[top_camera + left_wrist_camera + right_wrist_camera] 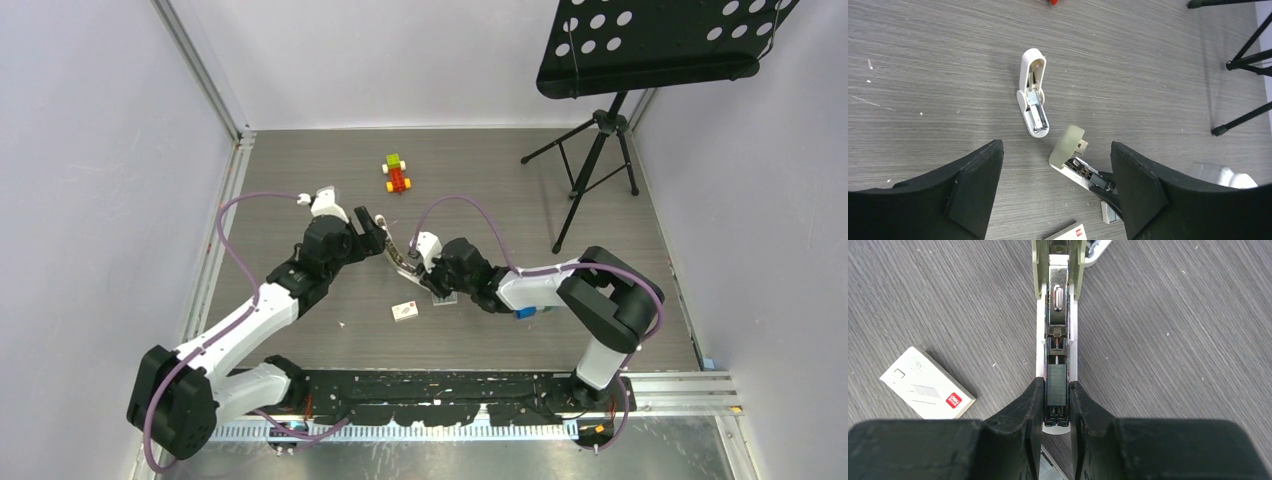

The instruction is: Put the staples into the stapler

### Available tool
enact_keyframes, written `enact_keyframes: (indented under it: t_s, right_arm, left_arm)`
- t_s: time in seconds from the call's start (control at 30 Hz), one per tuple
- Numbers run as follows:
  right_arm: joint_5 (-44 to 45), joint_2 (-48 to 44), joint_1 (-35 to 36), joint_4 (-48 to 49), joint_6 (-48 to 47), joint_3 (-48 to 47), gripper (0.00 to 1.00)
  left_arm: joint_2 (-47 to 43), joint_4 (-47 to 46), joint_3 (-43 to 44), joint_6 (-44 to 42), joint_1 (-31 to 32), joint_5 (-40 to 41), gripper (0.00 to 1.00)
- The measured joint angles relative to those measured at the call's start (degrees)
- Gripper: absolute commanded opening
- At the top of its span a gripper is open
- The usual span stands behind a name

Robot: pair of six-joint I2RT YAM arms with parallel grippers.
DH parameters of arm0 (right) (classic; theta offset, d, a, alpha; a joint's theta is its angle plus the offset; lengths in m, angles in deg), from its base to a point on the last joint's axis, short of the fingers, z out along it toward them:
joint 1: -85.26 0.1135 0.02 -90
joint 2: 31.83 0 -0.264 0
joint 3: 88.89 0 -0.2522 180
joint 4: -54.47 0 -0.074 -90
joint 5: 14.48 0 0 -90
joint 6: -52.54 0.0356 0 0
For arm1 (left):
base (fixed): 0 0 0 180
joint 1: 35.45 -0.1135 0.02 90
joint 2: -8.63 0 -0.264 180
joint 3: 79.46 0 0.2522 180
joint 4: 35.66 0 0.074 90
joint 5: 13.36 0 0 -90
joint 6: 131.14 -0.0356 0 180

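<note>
The stapler [1057, 305] lies open on the table, its grey-beige top [1037, 265] swung away from me and its white body along my view. A silvery-grey block of staples [1057, 385] sits in its channel. My right gripper [1056, 385] is shut on the stapler's sides around that block. The white carton [925, 385] with a red mark lies to the left. My left gripper [1057, 150] is open and empty above the stapler [1071, 147]. In the top view the stapler [400, 258] lies between the left gripper [378, 232] and the right gripper [425, 268], with the carton [405, 311] nearer me.
A stubby white object [1033, 95] lies open beyond the stapler. A small clear flat piece [1109, 214] lies under my right fingers. A colourful toy car [397, 175] stands further back. A black music stand [600, 150] stands at the back right.
</note>
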Motion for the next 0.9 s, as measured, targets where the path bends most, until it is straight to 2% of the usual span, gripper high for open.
enact_keyframes:
  t_s: [0.43, 0.6, 0.7, 0.9]
  right_arm:
    - [-2.21, 2.1, 0.02, 1.22, -1.05, -1.73, 0.0]
    - [-2.36, 2.25, 0.0, 1.29, -1.2, -1.84, 0.01]
    - [-2.29, 2.25, 0.0, 1.22, -1.18, -1.95, 0.03]
    - [-2.38, 2.25, -0.26, 1.11, -1.14, -2.14, 0.05]
  left_arm:
    - [7.78, -2.29, 0.63, 6.34, -1.55, -2.32, 0.39]
    - [9.29, -3.23, 0.61, 7.69, -1.55, -4.46, 0.19]
    - [9.94, -4.09, 0.63, 7.28, -1.97, -5.68, 0.11]
    - [11.69, -4.68, 2.03, 4.81, -2.84, -8.87, 0.07]
